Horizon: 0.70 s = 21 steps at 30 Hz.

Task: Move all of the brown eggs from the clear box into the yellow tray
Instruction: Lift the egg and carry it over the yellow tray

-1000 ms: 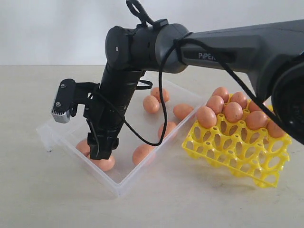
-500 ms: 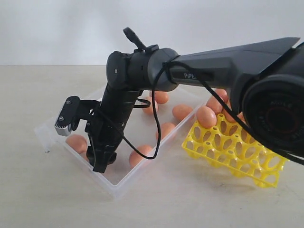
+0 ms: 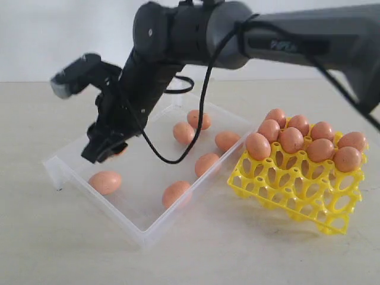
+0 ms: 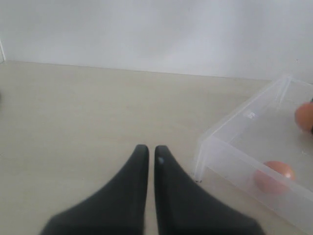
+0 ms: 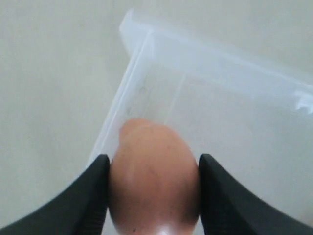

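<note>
Right gripper [image 5: 154,164] clamps an egg [image 5: 154,193] above the box [image 3: 145,178]; left gripper [image 4: 147,149], jaws nearly touching and empty, hangs over the bench [image 4: 73,107] beside it.

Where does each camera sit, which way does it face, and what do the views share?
Exterior view: off the arms, slightly above the table, facing the clear box and yellow tray; shows the right arm and right gripper.
Left wrist view: behind the shut left gripper, looking across the table at a corner of the clear box.
Right wrist view: behind the right gripper, looking down into the clear box past the held egg.
Shared: the clear box, in all three.
</note>
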Each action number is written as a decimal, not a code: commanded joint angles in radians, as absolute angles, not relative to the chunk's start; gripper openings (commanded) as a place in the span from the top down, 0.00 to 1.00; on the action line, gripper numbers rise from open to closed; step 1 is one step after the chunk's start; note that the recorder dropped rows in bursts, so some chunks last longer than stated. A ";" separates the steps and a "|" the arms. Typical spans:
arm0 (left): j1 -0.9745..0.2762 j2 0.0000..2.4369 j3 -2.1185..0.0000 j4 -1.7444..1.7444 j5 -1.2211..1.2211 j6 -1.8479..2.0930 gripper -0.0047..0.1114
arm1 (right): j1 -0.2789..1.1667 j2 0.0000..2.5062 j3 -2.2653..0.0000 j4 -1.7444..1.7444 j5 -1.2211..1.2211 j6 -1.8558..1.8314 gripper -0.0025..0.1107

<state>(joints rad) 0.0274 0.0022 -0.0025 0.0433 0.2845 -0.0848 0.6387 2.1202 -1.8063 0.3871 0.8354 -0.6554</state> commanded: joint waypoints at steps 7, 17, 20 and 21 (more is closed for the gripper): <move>0.025 0.000 0.000 0.041 0.278 -0.083 0.92 | 0.638 1.567 -0.850 0.503 -0.328 -0.148 0.98; 0.025 0.000 0.000 0.041 0.278 -0.083 0.92 | 0.176 1.452 -0.487 -0.381 -0.676 0.735 0.98; 0.025 0.000 0.000 0.041 0.278 -0.083 0.92 | -0.057 1.492 -0.579 -0.883 -0.836 1.116 0.98; 0.025 0.000 0.000 0.041 0.278 -0.083 0.92 | -0.112 1.510 -0.608 -1.012 -0.912 1.191 0.98</move>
<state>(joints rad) 0.0274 0.0022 -0.0025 0.0433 0.2845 -0.0848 0.0438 1.4768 -0.5375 -0.5769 -0.7476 0.8925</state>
